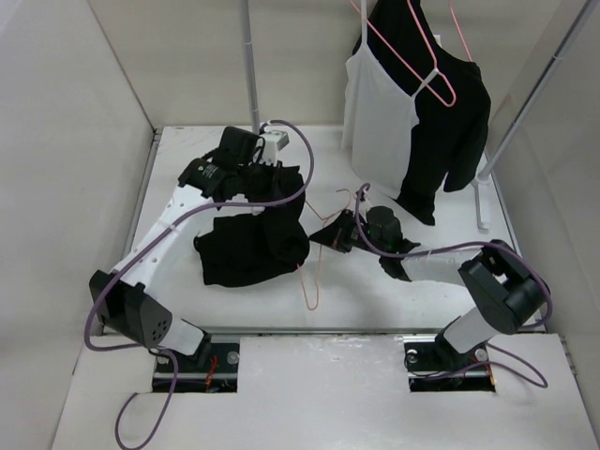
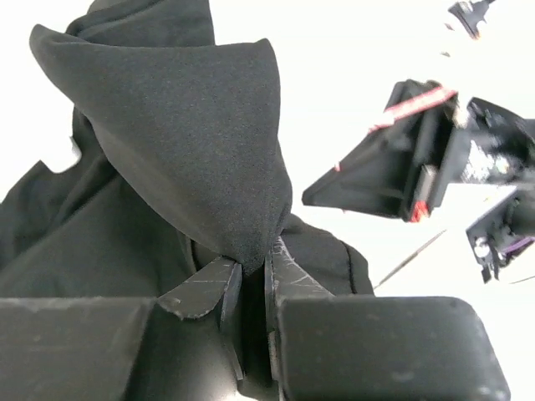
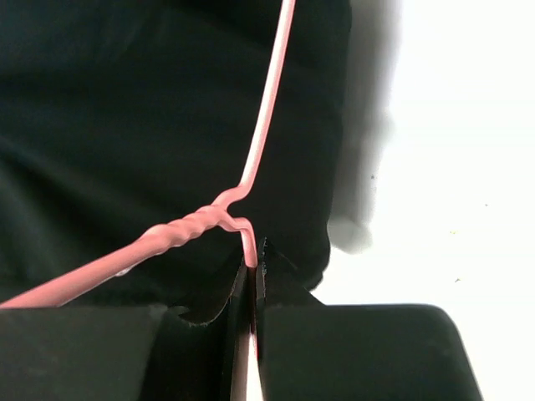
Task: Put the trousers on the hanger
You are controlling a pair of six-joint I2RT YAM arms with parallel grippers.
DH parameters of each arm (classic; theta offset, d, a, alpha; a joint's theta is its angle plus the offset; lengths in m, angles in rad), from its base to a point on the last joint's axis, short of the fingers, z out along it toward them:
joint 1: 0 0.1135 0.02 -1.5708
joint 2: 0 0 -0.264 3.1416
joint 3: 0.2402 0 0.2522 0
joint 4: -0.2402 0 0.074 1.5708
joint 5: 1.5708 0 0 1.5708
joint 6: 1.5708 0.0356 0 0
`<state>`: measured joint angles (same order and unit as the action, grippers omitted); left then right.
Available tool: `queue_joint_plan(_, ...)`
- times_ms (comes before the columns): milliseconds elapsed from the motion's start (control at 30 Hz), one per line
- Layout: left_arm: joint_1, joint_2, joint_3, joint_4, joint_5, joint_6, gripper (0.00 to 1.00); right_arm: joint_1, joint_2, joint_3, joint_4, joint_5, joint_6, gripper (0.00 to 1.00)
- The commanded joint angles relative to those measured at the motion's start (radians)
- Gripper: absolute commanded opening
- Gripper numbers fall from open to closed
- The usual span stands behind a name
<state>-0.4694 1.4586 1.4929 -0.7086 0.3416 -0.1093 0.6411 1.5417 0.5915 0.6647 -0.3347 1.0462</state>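
While left hand (image 2: 253,269) pinches trousers (image 2: 184,125), right hand (image 3: 253,261) clamps hanger (image 3: 267,109) neck, frame pointing toward trousers

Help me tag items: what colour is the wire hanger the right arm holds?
Pink; the hanger shows best in the right wrist view.

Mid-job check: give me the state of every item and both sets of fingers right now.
trousers: partly lifted off the table, one fold pinched.
hanger: wire neck gripped, frame against the trousers.
left fingers: shut on trousers fabric.
right fingers: shut on the hanger.
white camisole: hanging on a second pink hanger.
black top: hanging behind it.
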Motion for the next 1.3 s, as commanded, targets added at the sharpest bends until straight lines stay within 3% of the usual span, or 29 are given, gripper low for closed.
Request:
queue_joint_plan(0,0.003,-0.09,0.047,-0.046,0.06,0.019,0.0,-0.009,0.011,0.048,-0.12,0.098,0.028,0.0)
queue_joint_plan(200,0.003,-0.109,0.14,-0.055,0.122,0.019,0.0,0.011,0.044,0.14,-0.237,0.138,0.015,0.0)
queue_joint_plan(367,0.003,-0.109,0.205,-0.087,-0.048,0.078,0.0,0.002,-0.008,0.1,-0.295,0.204,0.024,0.0)
queue_joint_plan(467,0.012,-0.148,0.08,-0.088,-0.133,0.14,0.0,-0.009,-0.1,0.062,-0.318,0.258,0.025,0.0)
queue_joint_plan(700,0.023,-0.133,-0.23,-0.01,-0.174,0.175,0.01,0.014,-0.296,0.12,-0.5,0.358,-0.13,0.0)
queue_joint_plan(867,0.043,-0.049,-0.313,0.113,-0.144,0.175,0.35,0.025,-0.35,0.169,-0.565,0.367,-0.201,0.0)
queue_joint_plan(1133,0.104,0.124,-0.382,0.132,-0.135,0.175,0.43,0.057,-0.405,0.283,-0.671,0.411,-0.336,0.0)
queue_joint_plan(1200,0.123,0.124,-0.369,0.132,-0.104,0.175,0.58,0.057,-0.414,0.368,-0.749,0.387,-0.403,0.0)
queue_joint_plan(1267,0.132,0.111,-0.327,0.132,-0.069,0.175,0.9,0.057,-0.414,0.469,-0.844,0.359,-0.44,0.0)
